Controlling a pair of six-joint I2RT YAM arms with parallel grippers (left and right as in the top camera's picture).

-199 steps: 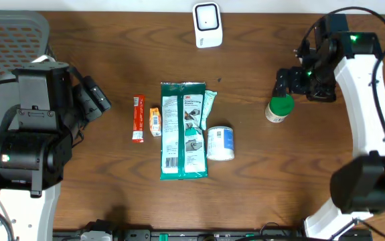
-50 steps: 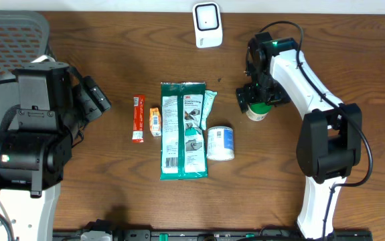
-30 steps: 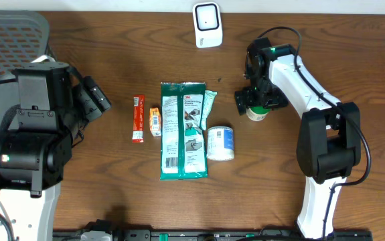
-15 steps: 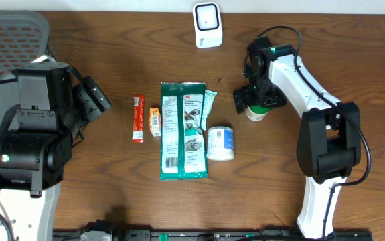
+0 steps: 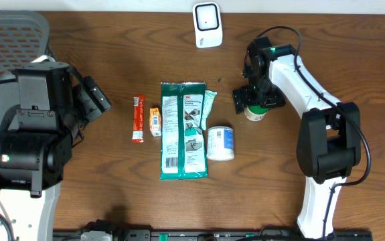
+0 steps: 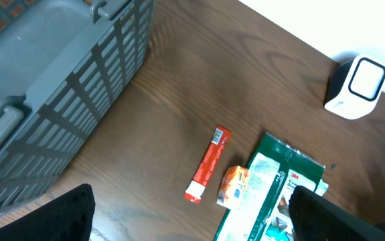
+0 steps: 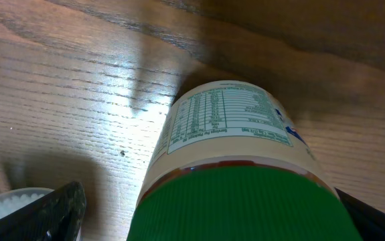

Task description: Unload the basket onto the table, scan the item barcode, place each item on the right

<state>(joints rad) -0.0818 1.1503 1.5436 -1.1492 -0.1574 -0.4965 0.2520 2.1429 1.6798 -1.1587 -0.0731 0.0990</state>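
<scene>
Right wrist alone: nutrition panel on the green-lidded jar [image 7: 225,114], close up.
Left wrist alone: grey basket [image 6: 58,80] wall; left gripper [image 6: 192,224] spread wide, empty.
Count: one scanner [image 5: 207,25], one jar, one basket, five other items [image 5: 183,130] mid-bench [image 5: 112,194].
Jar: on the bench, between the fingers of the right gripper [image 5: 254,102], jaws released and wide; scanner well apart.

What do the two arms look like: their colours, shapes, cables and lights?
The right arm has white links and black joints, a green light near its wrist, and a black cable looping above it. The left arm shows bulky black housings on a white link, with a small green light. The left hand and right hand are black.
</scene>
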